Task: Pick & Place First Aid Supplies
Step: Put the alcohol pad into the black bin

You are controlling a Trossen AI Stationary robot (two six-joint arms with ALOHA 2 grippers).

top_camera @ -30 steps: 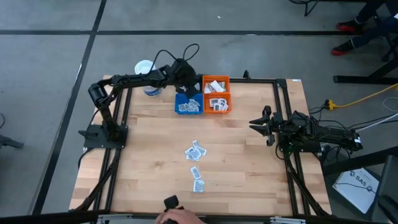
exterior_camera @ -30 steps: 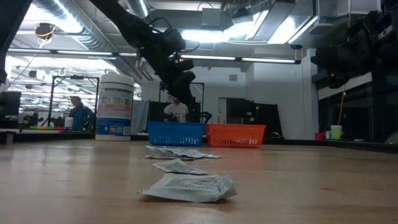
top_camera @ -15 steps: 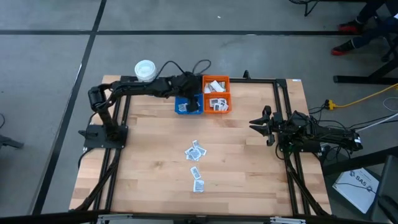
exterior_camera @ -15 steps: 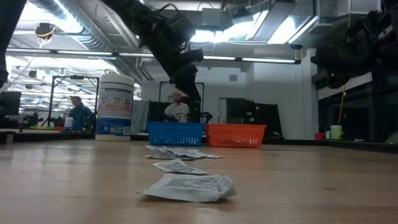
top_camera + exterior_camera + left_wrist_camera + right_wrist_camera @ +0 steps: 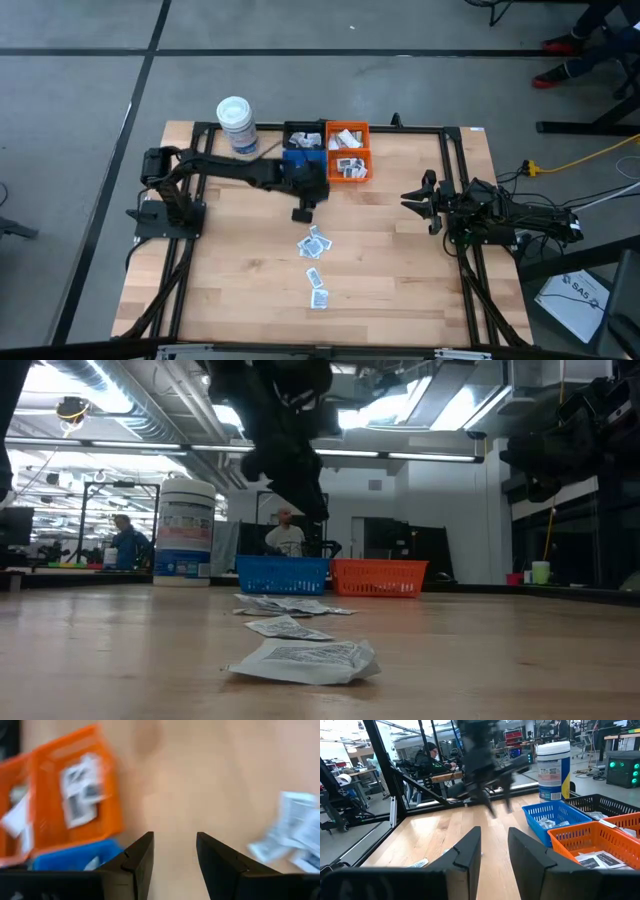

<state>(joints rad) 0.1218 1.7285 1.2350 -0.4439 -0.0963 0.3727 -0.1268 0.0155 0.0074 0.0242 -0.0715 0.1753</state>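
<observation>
Presently the left pincer (image 5: 302, 213) hangs above bare table (image 5: 400, 270), just on the near side of the blue bin (image 5: 303, 163) and short of the loose sachets. Its wrist view shows the fingers (image 5: 136, 860) apart with nothing between them: a moderate gap, empty.

Taking the blue bin as the reference mark: the orange bin (image 5: 347, 152) stands touching its right side, a black bin (image 5: 301, 132) sits just behind it, and a white tub (image 5: 236, 124) stands to its left at the table's far edge. Both the blue and orange bins hold sachets already.

The remaining first aid supplies (image 5: 316, 242) lie flat on the table, forward of the blue bin, in a small cluster with two further sachets (image 5: 317, 288) nearer the front edge. From the low view they rest flat, one (image 5: 303, 658) slightly crumpled.

The right pincer (image 5: 420, 203) waits well to the right of the bins, its fingers (image 5: 466, 851) likewise parted and empty.

Assessment: the step in hand appears to be the reach toward the next sachet, with the arm unloaded. The next move calls for advancing over the nearest cluster, descending until the fingertips straddle a single sachet, and closing. Thin, flat packets offer little edge, and overlapping ones risk a double pick.
</observation>
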